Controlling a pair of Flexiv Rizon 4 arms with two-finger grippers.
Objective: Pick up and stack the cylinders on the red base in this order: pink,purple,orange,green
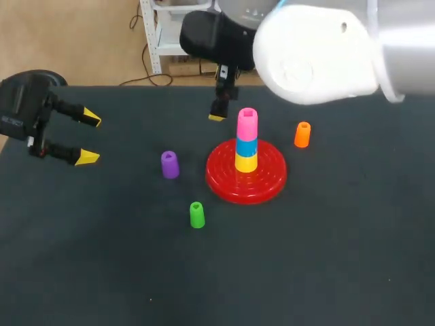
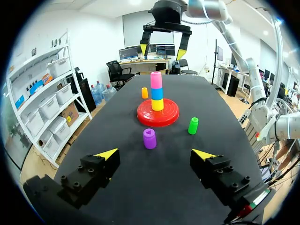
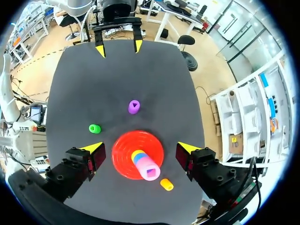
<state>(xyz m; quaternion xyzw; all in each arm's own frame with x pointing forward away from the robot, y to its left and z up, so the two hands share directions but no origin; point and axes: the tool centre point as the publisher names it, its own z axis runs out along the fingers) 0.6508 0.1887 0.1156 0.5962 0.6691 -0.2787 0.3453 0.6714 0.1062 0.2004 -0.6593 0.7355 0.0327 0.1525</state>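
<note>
- Head view is showing a dark, matte table with the red base sitting near its middle
- A stack is standing upright on the base: yellow piece at the bottom, blue piece on it, pink cylinder on top
- The purple cylinder is standing on the cloth just left of the base, not touching it
- The green cylinder is standing nearer the camera, apart from both the purple one and the base
- The orange cylinder is standing beside the base on its right, far side
- The right gripper is hanging above the stack with its fingers spread wide, gripping nothing; the pink cylinder is lying below and between them, touched by neither
- The left gripper is hovering over the table's left edge, well apart from every piece, its fingers likewise spread wide and gripping nothing
- From the left wrist, the purple cylinder is standing straight ahead, with the base beyond it
</note>
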